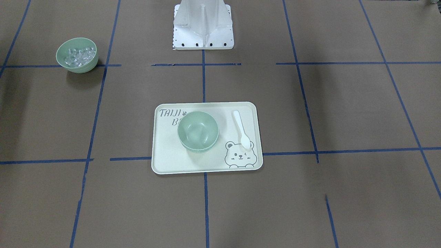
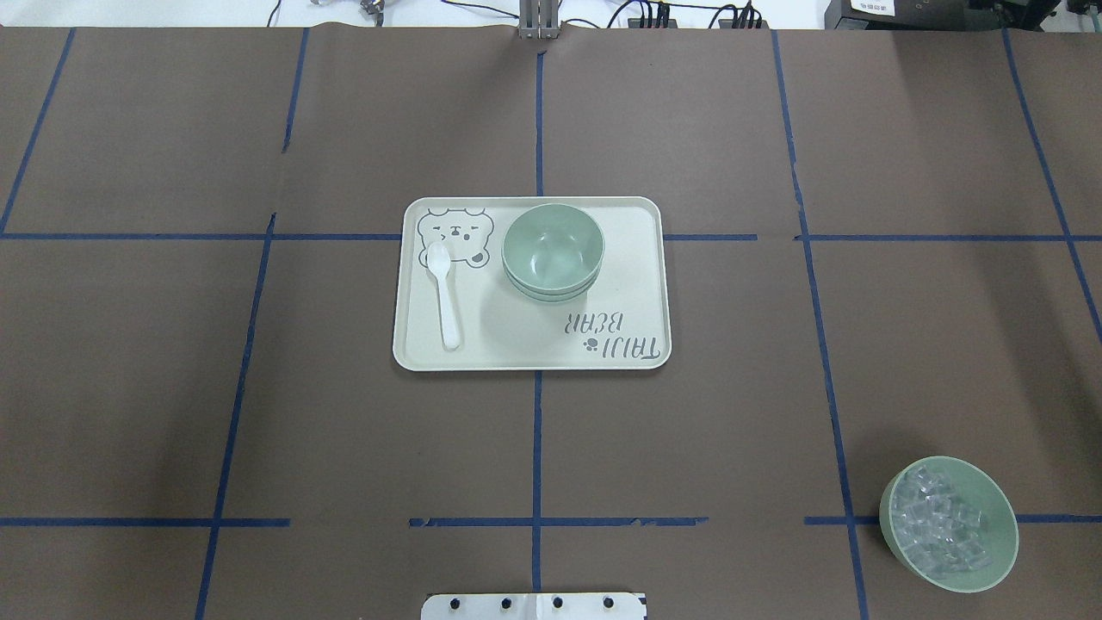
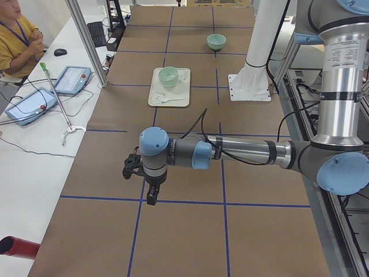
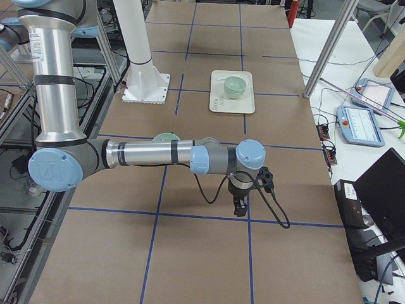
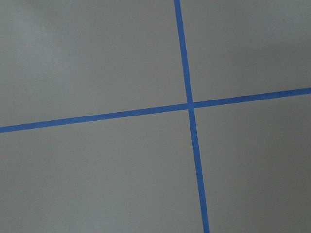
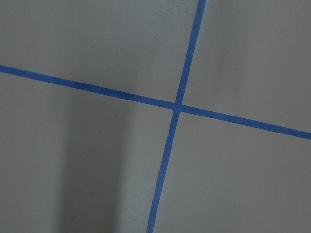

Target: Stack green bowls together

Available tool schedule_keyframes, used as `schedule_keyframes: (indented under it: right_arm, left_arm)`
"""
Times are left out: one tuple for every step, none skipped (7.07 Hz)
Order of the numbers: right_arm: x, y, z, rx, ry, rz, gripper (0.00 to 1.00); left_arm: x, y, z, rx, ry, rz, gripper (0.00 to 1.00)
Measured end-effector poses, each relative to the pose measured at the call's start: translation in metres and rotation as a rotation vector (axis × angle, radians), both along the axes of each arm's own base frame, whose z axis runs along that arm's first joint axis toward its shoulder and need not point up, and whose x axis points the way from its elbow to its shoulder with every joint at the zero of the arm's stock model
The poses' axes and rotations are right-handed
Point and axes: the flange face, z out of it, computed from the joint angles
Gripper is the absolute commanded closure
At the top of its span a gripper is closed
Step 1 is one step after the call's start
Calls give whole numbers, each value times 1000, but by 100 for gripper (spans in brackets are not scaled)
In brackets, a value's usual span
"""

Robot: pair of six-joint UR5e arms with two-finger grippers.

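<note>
The three pale green bowls sit nested in one stack on the cream bear tray, near its middle. The stack also shows in the overhead view and in both side views. No gripper is near it. My left gripper hangs over bare table far out at the table's left end. My right gripper hangs over bare table at the right end. Both show only in the side views, so I cannot tell whether they are open or shut. Both wrist views show only brown table and blue tape.
A white spoon lies on the tray beside the bear drawing. A matching green bowl of clear cubes stands near the robot's side on its right. The white robot base is behind the tray. Operators' desks line the far edge.
</note>
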Motion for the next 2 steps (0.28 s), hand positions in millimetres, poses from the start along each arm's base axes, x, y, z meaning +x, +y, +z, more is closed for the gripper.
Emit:
schedule_keyframes:
  right_arm:
    - [0, 2, 2, -10, 0, 7, 0]
    - [1, 3, 3, -16, 0, 11, 0]
  left_arm:
    - [0, 0, -1, 2, 2, 1, 0]
    - [1, -1, -1, 5, 3, 3, 0]
